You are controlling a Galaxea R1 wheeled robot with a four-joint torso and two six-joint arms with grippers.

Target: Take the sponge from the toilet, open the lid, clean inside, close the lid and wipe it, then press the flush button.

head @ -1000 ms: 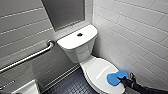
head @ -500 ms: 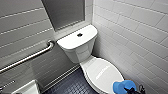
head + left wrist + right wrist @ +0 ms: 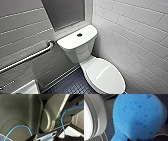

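Right gripper [image 3: 157, 138]: pinching the sponge [image 3: 139, 116]; a dark edge of the gripper shows just past the pad.
Left gripper: spread wide open; the left wrist view gives dark robot housing and a thin blue cable [image 3: 61, 119].
Sponge: bright blue and pitted, very close to the right wrist camera, lifted off the toilet and hanging over the dark floor just beside the bowl's white outer wall [image 3: 100, 116], not touching it.
Toilet [image 3: 75, 53]: white and glossy, running from the centre of the head view down to its lower right, set in the corner against the white tiled wall [image 3: 135, 30].
Lid [image 3: 105, 75]: down flat over the bowl, lower right of the head view, its top bare and shiny.
Flush button [image 3: 79, 34]: small dark circle in the middle of the tank's flat top, just above the centre of the head view.
Grab bar [image 3: 27, 58]: metal, slanting across the left of the head view on the grey tiled wall.
Floor [image 3: 72, 86]: dark small tiles, bottom centre of the head view.
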